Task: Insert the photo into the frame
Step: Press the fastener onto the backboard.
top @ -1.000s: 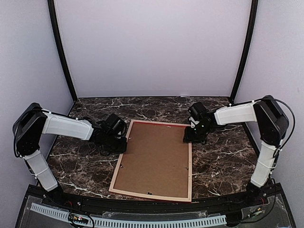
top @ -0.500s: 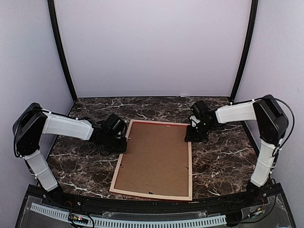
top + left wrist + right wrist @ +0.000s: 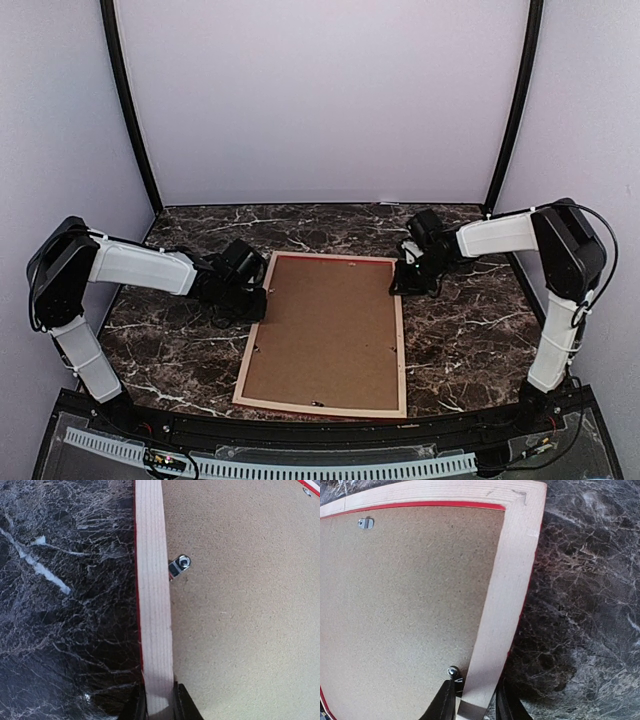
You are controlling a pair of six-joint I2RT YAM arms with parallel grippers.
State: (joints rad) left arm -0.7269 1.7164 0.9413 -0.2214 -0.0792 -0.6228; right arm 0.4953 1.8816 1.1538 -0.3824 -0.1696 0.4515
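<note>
The frame [image 3: 400, 345] lies face down on the marble table, pale wood back upward, with red showing only along its edges. A brown backing board [image 3: 325, 335] fills it. The photo is hidden. My left gripper [image 3: 262, 296] is shut on the frame's left rail [image 3: 152, 605], and its fingertips [image 3: 184, 702] press both sides of the rail. My right gripper [image 3: 398, 283] straddles the right rail [image 3: 505, 595] near the far corner. Its jaws are open: the outer finger touches the red edge, and a narrow gap remains on the board side beside a metal clip [image 3: 452, 671].
Small metal turn clips [image 3: 179, 565] [image 3: 366, 523] sit along the rails' inner edges over the backing board. Dark marble tabletop [image 3: 470, 330] surrounds the frame. Black posts and white walls close off the back and sides.
The right gripper's jaws have narrowed around the right rail while that wrist drew slightly back and right. The frame has turned a little on the table. The left gripper keeps its hold.
</note>
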